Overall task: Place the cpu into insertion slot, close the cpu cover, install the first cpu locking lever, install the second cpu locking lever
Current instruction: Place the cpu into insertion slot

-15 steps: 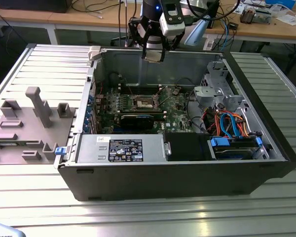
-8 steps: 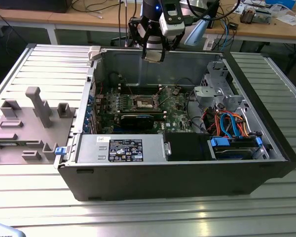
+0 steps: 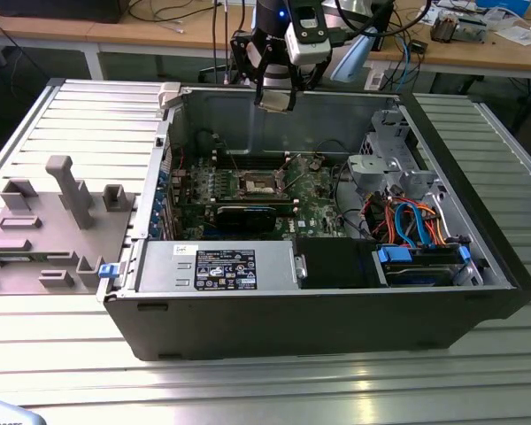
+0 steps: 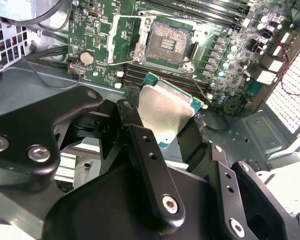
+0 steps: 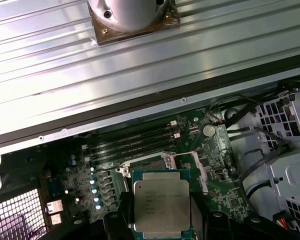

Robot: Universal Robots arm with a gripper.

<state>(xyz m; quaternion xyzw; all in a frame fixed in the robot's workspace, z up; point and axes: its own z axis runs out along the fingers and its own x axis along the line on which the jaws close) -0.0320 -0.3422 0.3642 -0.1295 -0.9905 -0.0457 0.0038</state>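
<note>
My gripper (image 3: 274, 96) hangs above the open computer case, shut on the cpu (image 3: 274, 100), a flat square chip with a silver-grey top. Both wrist views show the cpu (image 4: 167, 112) (image 5: 161, 202) pinched at its edges between the black fingers (image 4: 140, 145), well above the green motherboard (image 3: 314, 199). The insertion slot (image 4: 169, 44) lies open and bare below, its dark pin field showing inside a silver frame. The cpu cover (image 4: 115, 40) is swung open and lies flat beside the slot. In the exterior view the insertion slot (image 3: 258, 184) sits almost straight below the gripper.
A silver power supply (image 3: 217, 266) fills the case's front, and a drive bay with blue rails (image 3: 420, 257) and orange and blue cables (image 3: 407, 217) stands at the exterior view's right. A round coin battery (image 4: 86, 59) sits near the slot. A grey fixture tray (image 3: 53, 221) lies outside the case.
</note>
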